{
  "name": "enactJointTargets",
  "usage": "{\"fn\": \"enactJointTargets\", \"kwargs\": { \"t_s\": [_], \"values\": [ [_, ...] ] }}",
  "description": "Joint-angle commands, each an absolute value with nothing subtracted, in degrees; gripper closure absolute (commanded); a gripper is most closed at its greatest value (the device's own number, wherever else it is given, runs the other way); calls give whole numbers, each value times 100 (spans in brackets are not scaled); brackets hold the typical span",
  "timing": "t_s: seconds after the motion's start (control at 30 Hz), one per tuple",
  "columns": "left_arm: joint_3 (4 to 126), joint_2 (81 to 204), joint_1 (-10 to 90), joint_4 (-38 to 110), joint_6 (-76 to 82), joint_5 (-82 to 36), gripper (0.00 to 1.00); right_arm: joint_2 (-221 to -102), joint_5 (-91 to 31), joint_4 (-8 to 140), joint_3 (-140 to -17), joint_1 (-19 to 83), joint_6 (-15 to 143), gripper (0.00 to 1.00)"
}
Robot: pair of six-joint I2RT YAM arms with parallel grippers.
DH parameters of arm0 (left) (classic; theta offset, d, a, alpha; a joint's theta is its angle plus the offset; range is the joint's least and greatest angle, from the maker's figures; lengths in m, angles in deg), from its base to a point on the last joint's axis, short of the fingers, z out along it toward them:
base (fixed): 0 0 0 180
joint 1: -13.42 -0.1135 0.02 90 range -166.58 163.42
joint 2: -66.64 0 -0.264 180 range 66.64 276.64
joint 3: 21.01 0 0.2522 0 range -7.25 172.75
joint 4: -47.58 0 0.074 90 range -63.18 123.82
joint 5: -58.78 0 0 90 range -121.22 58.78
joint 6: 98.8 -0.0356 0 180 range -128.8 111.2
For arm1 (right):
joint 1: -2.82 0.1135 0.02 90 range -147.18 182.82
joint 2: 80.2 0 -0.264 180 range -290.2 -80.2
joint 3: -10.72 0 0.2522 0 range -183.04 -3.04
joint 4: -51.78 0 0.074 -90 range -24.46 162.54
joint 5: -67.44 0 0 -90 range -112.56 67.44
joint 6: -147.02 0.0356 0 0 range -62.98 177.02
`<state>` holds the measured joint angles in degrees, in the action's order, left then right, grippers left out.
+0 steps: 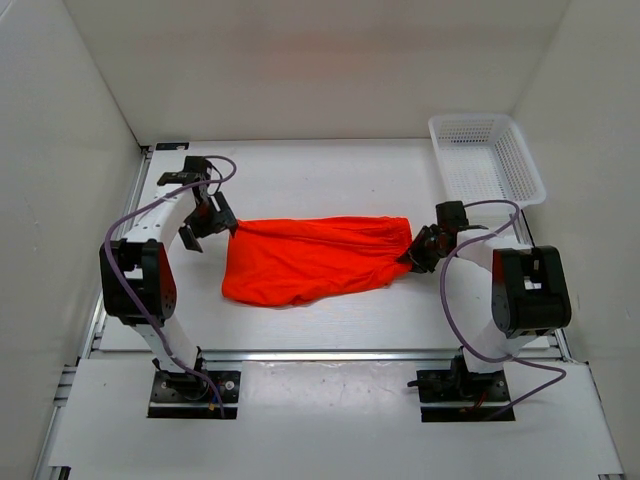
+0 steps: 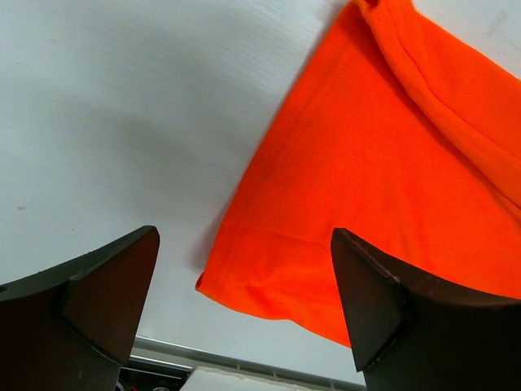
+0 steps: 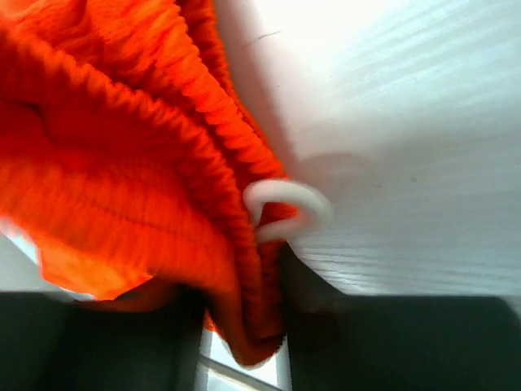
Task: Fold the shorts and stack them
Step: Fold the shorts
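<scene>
The shorts (image 1: 315, 258) lie flat mid-surface (image 1: 330, 180), seemingly folded once, not yet stacked; right claw (image 1: 413, 255) pinches the waistband beside the drawstring (image 3: 285, 210); left claw (image 1: 214, 221) hangs spread by the hem corner; further folding probably remains.

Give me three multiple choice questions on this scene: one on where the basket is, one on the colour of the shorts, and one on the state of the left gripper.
1. Where does the basket stand?
A) at the far right corner of the table
B) in the middle
C) at the near left edge

2. What colour are the shorts?
A) blue
B) orange
C) grey

3. How is the left gripper?
A) shut on cloth
B) open, holding nothing
C) inside the basket

Answers:
1 A, the top view shows it in the far right corner.
2 B, the cloth is bright orange.
3 B, its jaws stand wide apart over the hem.
</scene>
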<state>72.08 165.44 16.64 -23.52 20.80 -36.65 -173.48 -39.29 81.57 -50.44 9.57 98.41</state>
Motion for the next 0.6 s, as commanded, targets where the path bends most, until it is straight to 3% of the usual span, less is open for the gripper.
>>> {"fn": "enactJointTargets", "kwargs": {
  "t_s": [0.0,0.1,0.13,0.47,0.57],
  "values": [
    [7036,16507,1554,-2173,2108,-3588,3,-17504,-3269,8127,-5093,959,9737,77],
    [6799,16770,1483,-2033,2161,-3334,7,-17434,-3004,8504,-5331,959,9508,98],
    [6799,16841,1422,-2032,2161,-3281,8,-17372,-2899,8610,-5497,959,9386,100],
    [6447,16947,1500,-1813,2108,-2850,9,-17038,-1984,10113,-6710,1011,8288,100],
    [6307,17060,1720,-1663,2170,-2561,23,-16933,-1616,10447,-7061,1240,8173,100]
  ]
}}
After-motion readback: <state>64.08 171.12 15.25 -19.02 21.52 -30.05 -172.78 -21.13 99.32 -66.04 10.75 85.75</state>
